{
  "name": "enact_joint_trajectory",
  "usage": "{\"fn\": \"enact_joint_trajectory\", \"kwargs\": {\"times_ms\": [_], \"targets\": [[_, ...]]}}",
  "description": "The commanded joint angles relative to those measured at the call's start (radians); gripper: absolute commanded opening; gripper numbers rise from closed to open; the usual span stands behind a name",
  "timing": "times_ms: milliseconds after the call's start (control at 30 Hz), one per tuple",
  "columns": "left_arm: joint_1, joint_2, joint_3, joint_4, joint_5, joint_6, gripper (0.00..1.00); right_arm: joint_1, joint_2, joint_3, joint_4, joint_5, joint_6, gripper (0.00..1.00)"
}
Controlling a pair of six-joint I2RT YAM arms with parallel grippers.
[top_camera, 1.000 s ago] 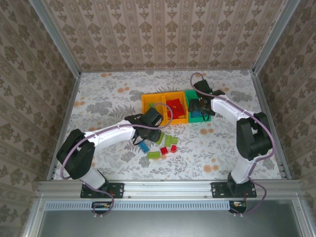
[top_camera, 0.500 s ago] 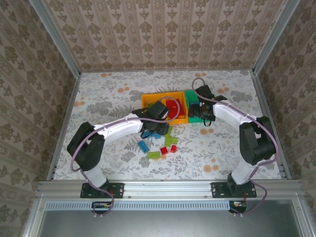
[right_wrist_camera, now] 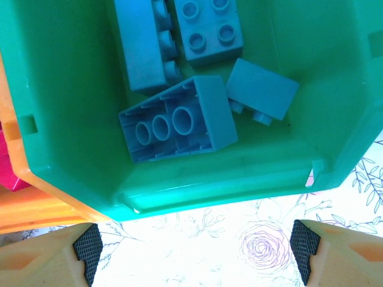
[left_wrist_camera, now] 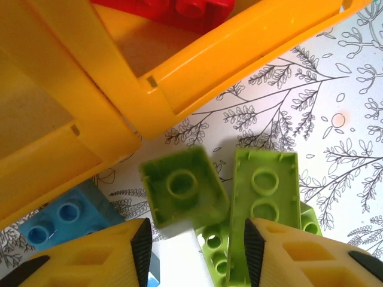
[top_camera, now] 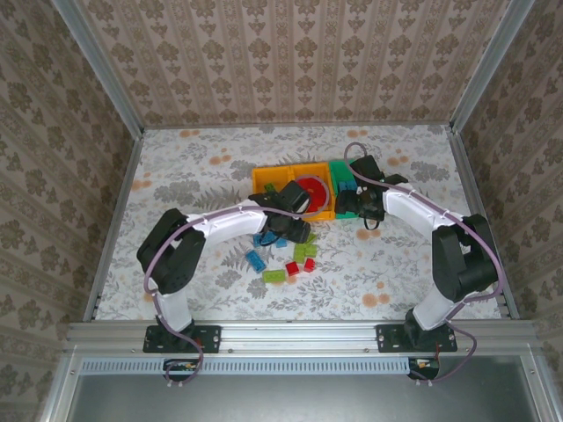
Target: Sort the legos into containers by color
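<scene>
Lime green legos (left_wrist_camera: 263, 197) lie upside down on the floral table (left_wrist_camera: 335, 149), just outside the yellow bins (left_wrist_camera: 239, 66). Seen close from the left wrist, the left gripper (left_wrist_camera: 196, 233) is spread partway, with one square lime lego (left_wrist_camera: 182, 188) just ahead of its tips, not pinched. The right wrist looks into the green bin (right_wrist_camera: 60, 89), where four blue legos (right_wrist_camera: 179, 122) lie; the right gripper (right_wrist_camera: 196, 254) gapes wide, holding nothing. From above, loose legos (top_camera: 301, 253) lie scattered near the bins
</scene>
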State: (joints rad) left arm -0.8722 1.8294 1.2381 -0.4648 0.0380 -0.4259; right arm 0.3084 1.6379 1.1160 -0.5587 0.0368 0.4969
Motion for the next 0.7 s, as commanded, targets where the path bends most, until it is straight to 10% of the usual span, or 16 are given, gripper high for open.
{"fn": "enact_joint_trajectory", "kwargs": {"times_ms": [0, 667], "targets": [[-0.01, 0.021, 0.029, -0.024, 0.017, -0.019, 0.51, 0.003, -0.02, -0.017, -0.02, -0.034, 0.003, 0.85], [0.019, -0.048, -0.021, -0.011, -0.042, -0.06, 0.63, 0.159, -0.057, -0.109, 0.061, -0.099, 0.28, 0.81]]}}
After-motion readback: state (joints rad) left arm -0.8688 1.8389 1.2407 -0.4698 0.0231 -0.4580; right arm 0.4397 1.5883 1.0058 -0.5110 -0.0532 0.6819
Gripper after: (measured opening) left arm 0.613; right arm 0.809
